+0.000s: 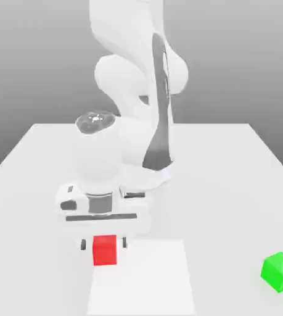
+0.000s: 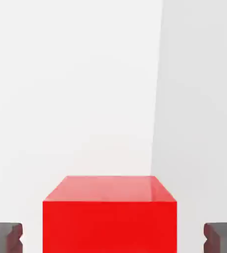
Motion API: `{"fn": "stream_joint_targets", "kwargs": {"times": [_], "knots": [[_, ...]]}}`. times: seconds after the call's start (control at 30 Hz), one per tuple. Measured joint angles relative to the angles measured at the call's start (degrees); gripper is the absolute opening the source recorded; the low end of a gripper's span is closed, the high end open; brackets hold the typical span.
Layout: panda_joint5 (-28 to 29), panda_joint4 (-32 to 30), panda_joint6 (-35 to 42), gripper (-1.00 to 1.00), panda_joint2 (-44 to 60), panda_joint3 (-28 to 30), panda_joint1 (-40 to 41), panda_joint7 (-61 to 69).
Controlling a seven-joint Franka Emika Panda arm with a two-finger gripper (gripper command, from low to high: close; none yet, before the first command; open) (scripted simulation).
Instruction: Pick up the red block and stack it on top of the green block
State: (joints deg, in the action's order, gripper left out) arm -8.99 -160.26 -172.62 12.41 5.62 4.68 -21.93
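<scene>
While the small matte red cube (image 1: 105, 250) is sitting between the parted dark fingertips (image 2: 5, 237) near the table's front, the gripper (image 1: 103, 244) is gripping nothing yet; it should be closing squarely before lifting toward the green cube (image 1: 280, 271), well apart on the exterior view's right.
</scene>
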Motion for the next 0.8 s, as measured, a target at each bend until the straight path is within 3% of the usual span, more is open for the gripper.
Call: {"fn": "stream_joint_targets", "kwargs": {"times": [0.17, 0.5, 0.67, 0.8], "knots": [[0.1, 0.04, -0.22, -1.0, 0.29, -0.52, 0.55, -0.08], [9.59, -1.73, 11.37, -1.0, -13.23, 2.38, 0.08, -7.29], [12.29, 4.86, 15.97, -1.0, -11.42, -5.75, -3.23, -16.13], [13.31, 11.92, 19.87, -1.0, -8.18, -11.84, -15.0, -23.78]]}}
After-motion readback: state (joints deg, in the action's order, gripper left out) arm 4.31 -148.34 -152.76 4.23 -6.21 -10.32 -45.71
